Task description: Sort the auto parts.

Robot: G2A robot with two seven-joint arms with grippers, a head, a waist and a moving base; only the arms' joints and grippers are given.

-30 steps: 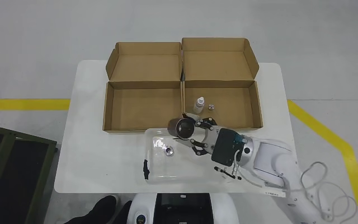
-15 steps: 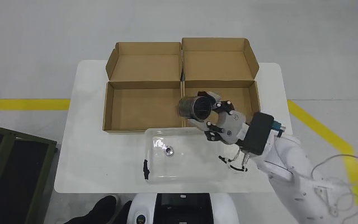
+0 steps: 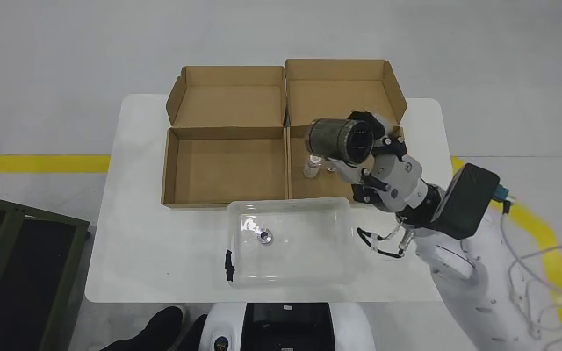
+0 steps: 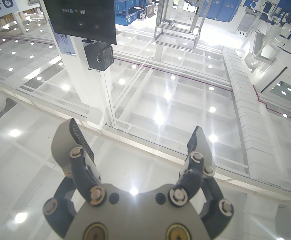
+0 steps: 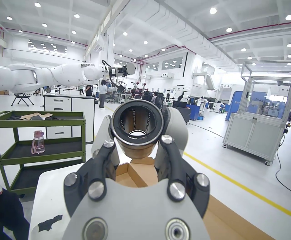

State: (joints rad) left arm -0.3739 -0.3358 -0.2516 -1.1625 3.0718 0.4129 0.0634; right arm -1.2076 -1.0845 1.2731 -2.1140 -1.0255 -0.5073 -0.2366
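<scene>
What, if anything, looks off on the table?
One oddity: a ragged black scrap, maybe tape, lies on the white table at the clear plastic tray's near-left corner. Nothing else stands out.

The hall has a grey floor (image 3: 79, 61) marked with a yellow line (image 3: 53, 163), a white ceiling (image 5: 170, 27) fitted with round lights (image 5: 212, 10), a green shelf cart (image 5: 43, 123), a white drawer cabinet (image 5: 61, 106) and a glazed enclosure (image 5: 254, 136).
</scene>
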